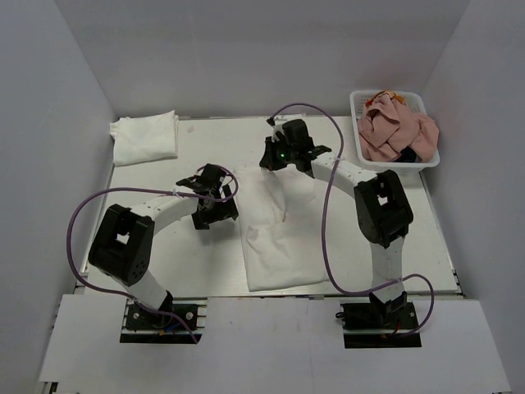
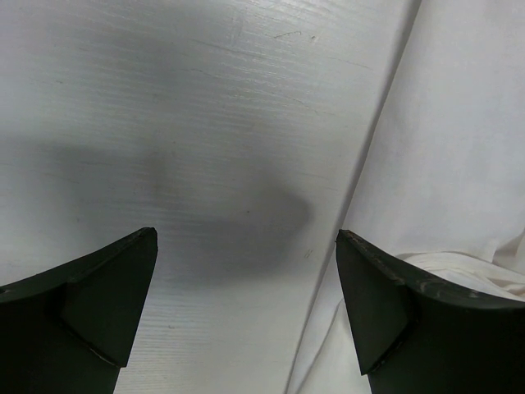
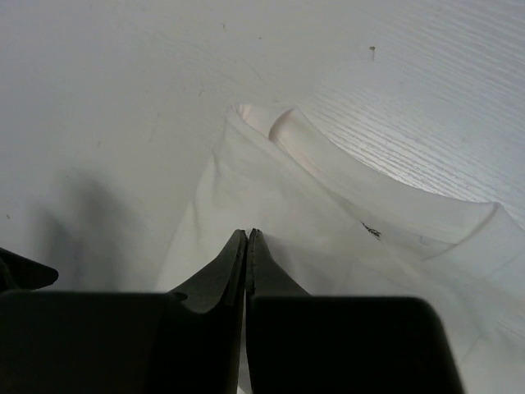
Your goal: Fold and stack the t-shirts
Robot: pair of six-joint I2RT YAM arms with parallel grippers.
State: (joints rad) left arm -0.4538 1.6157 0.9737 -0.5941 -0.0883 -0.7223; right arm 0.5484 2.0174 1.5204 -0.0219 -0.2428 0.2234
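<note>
A plain white t-shirt (image 1: 283, 246) lies partly folded on the middle of the table. My right gripper (image 1: 269, 160) hangs over its far end. In the right wrist view its fingers (image 3: 247, 234) are shut together on the white t-shirt (image 3: 279, 185), with the collar (image 3: 377, 197) just beyond them. My left gripper (image 1: 217, 217) is open and empty just left of the shirt. In the left wrist view its jaws (image 2: 246, 238) span bare table, with the shirt's edge (image 2: 459, 148) by the right finger. A folded white shirt (image 1: 144, 137) lies at the back left.
A white mesh basket (image 1: 361, 103) stands at the back right, holding a crumpled pink shirt (image 1: 394, 131) and a bit of navy cloth (image 1: 408, 154). White walls close in the table at the left, back and right. Purple cables loop over both arms.
</note>
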